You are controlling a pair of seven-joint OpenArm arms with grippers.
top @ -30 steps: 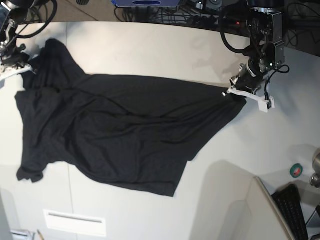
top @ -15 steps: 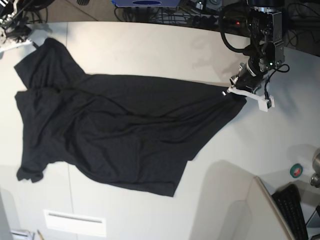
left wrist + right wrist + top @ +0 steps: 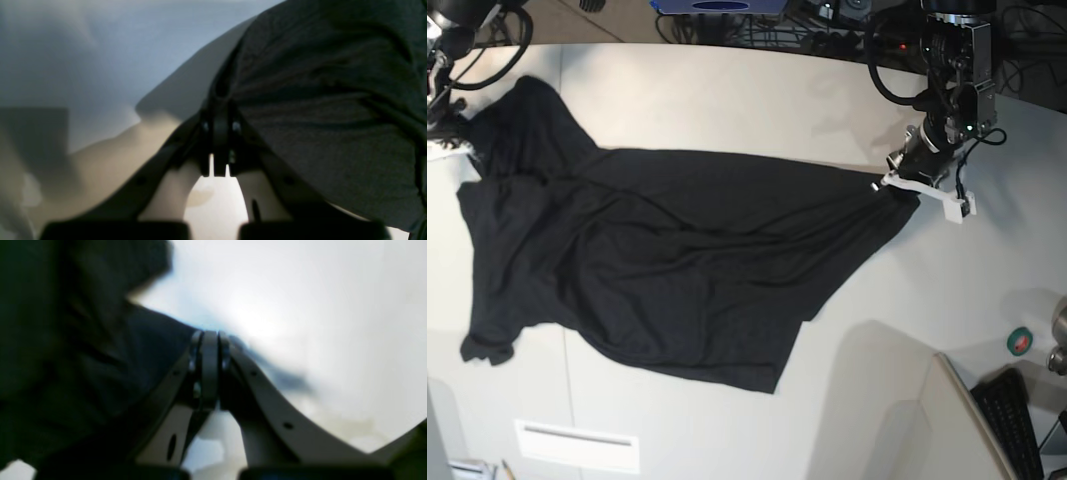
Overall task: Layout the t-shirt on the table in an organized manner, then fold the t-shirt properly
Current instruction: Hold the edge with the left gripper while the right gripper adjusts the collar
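The black t-shirt [image 3: 657, 270] lies spread and wrinkled across the off-white table [image 3: 727, 100], plain side up, no print showing. My left gripper [image 3: 893, 186] is at the shirt's right corner and shut on the cloth. In the left wrist view its jaws [image 3: 221, 90] are closed at the edge of the t-shirt [image 3: 333, 100]. My right gripper [image 3: 455, 143] is at the shirt's far left corner. In the blurred right wrist view its jaws [image 3: 210, 336] are closed against the t-shirt [image 3: 83, 373].
A small white plate [image 3: 577, 445] lies near the front edge. A green tape roll [image 3: 1021, 341] and a dark keyboard [image 3: 1017, 420] sit at the right. Cables [image 3: 827, 30] run behind the table's curved far edge.
My right gripper carried the shirt's far left corner up toward the far edge, then brought it back down to the left. The left arm has not moved.
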